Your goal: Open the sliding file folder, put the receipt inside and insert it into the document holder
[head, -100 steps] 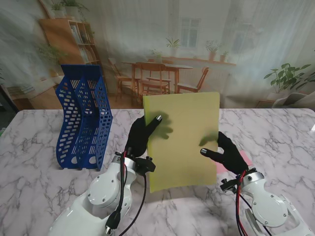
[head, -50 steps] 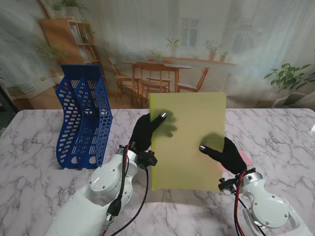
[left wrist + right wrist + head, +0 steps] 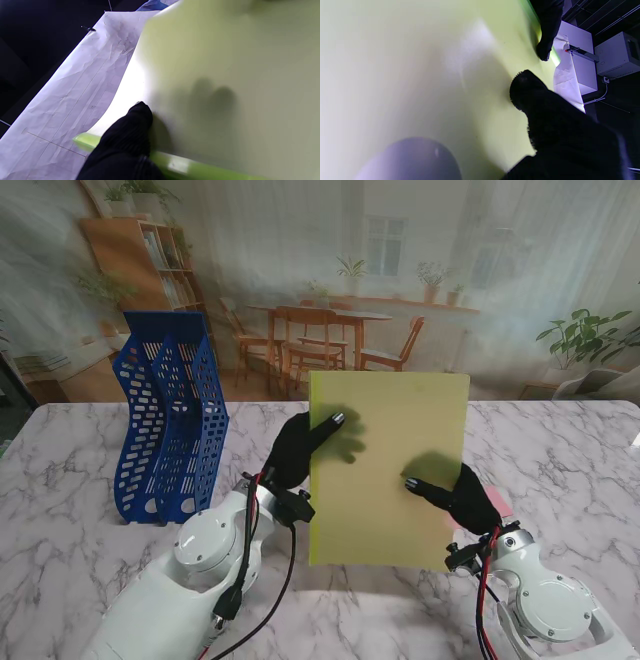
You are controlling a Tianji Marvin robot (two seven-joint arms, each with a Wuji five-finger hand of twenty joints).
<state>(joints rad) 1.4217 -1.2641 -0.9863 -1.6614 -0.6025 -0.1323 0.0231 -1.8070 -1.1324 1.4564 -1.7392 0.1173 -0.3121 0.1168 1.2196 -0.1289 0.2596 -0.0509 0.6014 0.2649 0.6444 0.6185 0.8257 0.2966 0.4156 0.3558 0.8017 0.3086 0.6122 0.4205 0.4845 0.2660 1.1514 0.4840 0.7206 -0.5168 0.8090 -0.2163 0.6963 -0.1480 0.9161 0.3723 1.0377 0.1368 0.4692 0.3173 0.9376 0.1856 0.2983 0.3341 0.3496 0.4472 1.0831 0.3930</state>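
Between both robot hands (image 3: 300, 448) (image 3: 463, 496), gripped upright, the folder (image 3: 388, 468) has shifted right.

The stand view looks down on the surface (image 3: 90, 580) from above. Both wrist views sit close against the folder (image 3: 225, 75), shared by all three.

On the table (image 3: 90, 580): 1 yellow-green file folder (image 3: 388, 470), held upright off the surface, and 1 blue document holder (image 3: 170, 425) near the far left edge. 1 small pink patch (image 3: 497, 502) shows just behind the right hand, too hidden to identify. 2 black-gloved hands grip the folder: 1 left hand (image 3: 292, 452) and 1 right hand (image 3: 465, 498)
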